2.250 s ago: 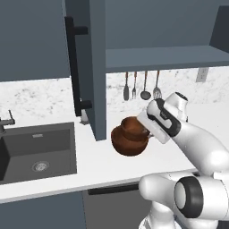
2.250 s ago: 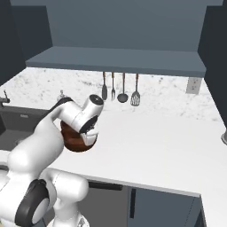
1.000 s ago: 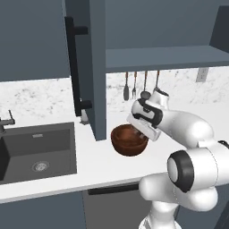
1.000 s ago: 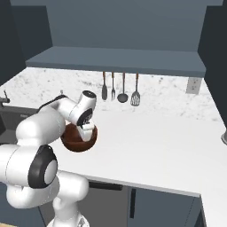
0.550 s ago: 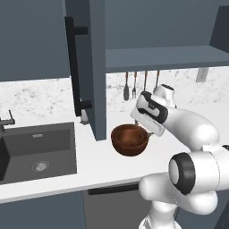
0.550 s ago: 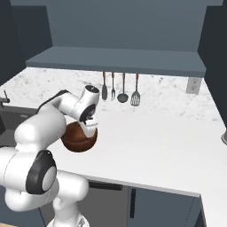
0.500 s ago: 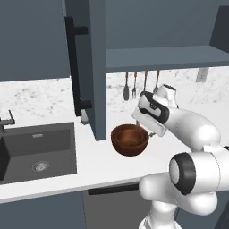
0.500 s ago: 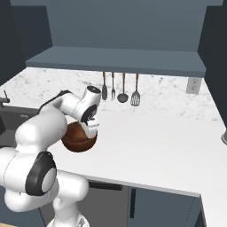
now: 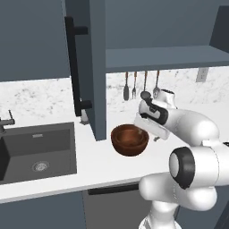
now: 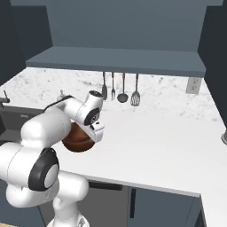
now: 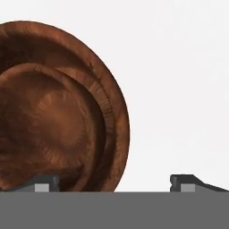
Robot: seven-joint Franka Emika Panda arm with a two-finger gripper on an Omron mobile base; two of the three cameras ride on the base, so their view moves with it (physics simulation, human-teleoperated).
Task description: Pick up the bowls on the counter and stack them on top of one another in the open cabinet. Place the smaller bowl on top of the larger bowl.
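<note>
The two bowls are nested on the white counter (image 9: 100, 163), below the open cabinet (image 9: 165, 58). The smaller bowl (image 11: 49, 129) rests inside the larger bowl (image 11: 120, 120), a little off centre. From the left base view the larger bowl (image 9: 129, 142) stands just right of the cabinet door. My gripper (image 9: 150, 131) hovers just above the right rim of the bowls, open, with nothing between its fingers. In the hand view one fingertip (image 11: 42, 183) sits over the bowls and the other over bare counter. My arm hides part of the larger bowl (image 10: 76, 138) in the right base view.
The cabinet door with its black bar handle (image 9: 74, 67) stands open to the left of the bowls. A dark sink (image 9: 36, 150) lies further left. Utensils (image 10: 119, 91) hang on the marble wall behind. The cabinet shelf (image 10: 115, 60) runs overhead.
My gripper has opened and let go of the smaller bowl, which now rests in the larger one. The hand has lifted slightly, up and to the right.
</note>
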